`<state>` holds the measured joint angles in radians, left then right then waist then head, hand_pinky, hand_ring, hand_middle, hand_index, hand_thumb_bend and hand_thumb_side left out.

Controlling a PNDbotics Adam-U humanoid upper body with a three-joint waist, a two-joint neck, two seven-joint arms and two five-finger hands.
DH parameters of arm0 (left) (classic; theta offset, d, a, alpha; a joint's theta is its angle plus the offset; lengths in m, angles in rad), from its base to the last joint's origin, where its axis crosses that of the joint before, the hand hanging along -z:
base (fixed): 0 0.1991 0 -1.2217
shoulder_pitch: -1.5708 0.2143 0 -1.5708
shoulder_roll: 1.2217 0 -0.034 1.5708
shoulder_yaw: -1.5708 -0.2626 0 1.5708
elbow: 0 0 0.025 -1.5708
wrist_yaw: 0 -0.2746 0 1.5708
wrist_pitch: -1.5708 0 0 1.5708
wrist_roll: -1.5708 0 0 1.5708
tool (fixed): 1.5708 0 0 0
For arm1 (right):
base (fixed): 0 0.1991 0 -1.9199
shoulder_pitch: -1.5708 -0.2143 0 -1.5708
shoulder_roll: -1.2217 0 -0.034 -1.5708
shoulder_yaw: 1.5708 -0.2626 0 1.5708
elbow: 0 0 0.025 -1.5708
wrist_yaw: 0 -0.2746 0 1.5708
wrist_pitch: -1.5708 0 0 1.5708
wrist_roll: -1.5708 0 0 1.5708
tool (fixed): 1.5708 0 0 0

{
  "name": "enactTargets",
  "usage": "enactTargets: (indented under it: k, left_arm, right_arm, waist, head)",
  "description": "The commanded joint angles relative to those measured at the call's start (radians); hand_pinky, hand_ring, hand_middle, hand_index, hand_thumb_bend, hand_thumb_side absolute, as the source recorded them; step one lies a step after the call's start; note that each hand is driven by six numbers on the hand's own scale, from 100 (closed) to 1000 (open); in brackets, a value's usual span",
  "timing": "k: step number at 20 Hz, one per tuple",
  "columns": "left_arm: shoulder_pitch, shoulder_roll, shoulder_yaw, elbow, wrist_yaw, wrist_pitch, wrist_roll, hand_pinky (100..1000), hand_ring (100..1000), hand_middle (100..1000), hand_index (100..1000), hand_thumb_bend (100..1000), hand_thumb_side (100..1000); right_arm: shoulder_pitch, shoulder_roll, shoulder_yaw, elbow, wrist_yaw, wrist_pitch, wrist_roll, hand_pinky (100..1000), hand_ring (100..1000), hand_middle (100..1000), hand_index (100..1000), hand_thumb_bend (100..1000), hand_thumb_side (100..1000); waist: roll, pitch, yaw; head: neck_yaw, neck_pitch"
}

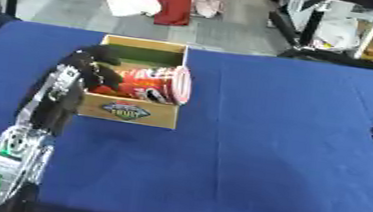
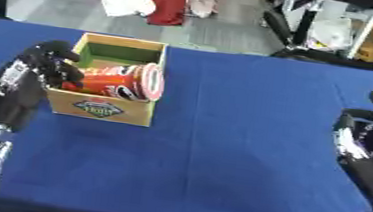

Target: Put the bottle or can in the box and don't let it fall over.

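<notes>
table: blue cloth [image 1: 261, 177], near half and right side bare, wide room to move
right hand: [image 2: 365, 129] at right edge, fingers relaxed, holding nothing
left hand: [image 1: 97, 70] at box's left wall, fingers open above the can's base end
can: one, red [image 1: 153, 85], tipped on its side inside box, lid end over right rim
box: one, cardboard [image 1: 129, 111], left-centre, short of far edge

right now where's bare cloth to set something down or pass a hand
Free: the wide blue table between the box and the right hand, and the strip in front of the box. Crowded: inside the box, where the left hand is open above the tilted red can.
</notes>
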<state>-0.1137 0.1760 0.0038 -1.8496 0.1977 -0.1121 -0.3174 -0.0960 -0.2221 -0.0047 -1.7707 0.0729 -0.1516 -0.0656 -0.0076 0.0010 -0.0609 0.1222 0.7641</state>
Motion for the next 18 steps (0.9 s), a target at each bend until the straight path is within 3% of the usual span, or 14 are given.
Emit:
enactTargets:
  k: [1, 18]
  left_arm:
    - [-0.011, 0.010, 0.001, -0.016, -0.003, 0.001, 0.000, 602, 608, 666, 827, 100, 774]
    - [-0.009, 0.010, 0.005, -0.017, -0.004, 0.001, 0.006, 602, 608, 665, 824, 100, 765]
  right_arm:
    - [-0.011, -0.005, 0.003, -0.007, -0.010, -0.002, -0.010, 603, 593, 636, 945, 140, 378]
    - [-0.007, 0.001, 0.002, -0.019, -0.010, 0.000, -0.022, 599, 584, 623, 944, 121, 389]
  waist:
    - [0.001, -0.003, -0.001]
    - [0.001, -0.007, 0.000]
  head:
    - [0.002, 0.006]
    - [0.004, 0.006]
